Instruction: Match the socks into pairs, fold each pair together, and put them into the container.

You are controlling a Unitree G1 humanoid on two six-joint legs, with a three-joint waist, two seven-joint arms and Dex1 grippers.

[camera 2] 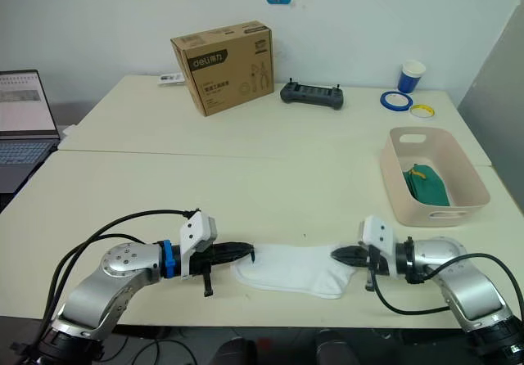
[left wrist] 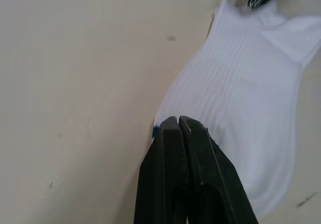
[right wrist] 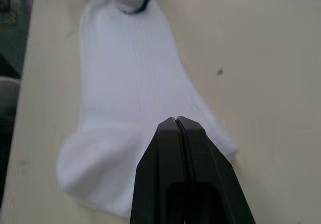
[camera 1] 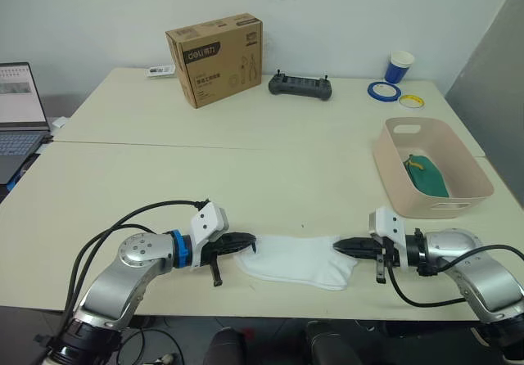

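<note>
Setting: a pale cream table (camera 1: 164, 177) against a white wall, two tabletops butted together.

Item, white socks (camera 1: 296, 261): we found them lying flat near the table's front edge, between our two grippers. Their long axis ran left to right, parallel to that edge. The wider, bulging end pointed toward our right; the narrower end, showing a small dark mark in the wrist views, pointed toward our left. Whether one sock or two lay stacked, we could not tell.

Left gripper (camera 1: 246, 241): fingers pressed together on the socks' left end, touching the fabric. Right gripper (camera 1: 348, 245): fingers likewise closed, at the right end. Each arm was equally near its own end, so we judged that a fold would carry one end along the long axis onto the other.

Container (camera 1: 430, 168): it stood well apart, back and to the right, nearer our right arm, with a dark green sock (camera 1: 426, 177) inside.

Beyond: a cardboard box (camera 1: 216, 58), a black controller (camera 1: 300, 87), a blue paper cup (camera 1: 399, 65), rolls of tape (camera 1: 383, 91) and, at far left, a laptop (camera 1: 20, 107).
</note>
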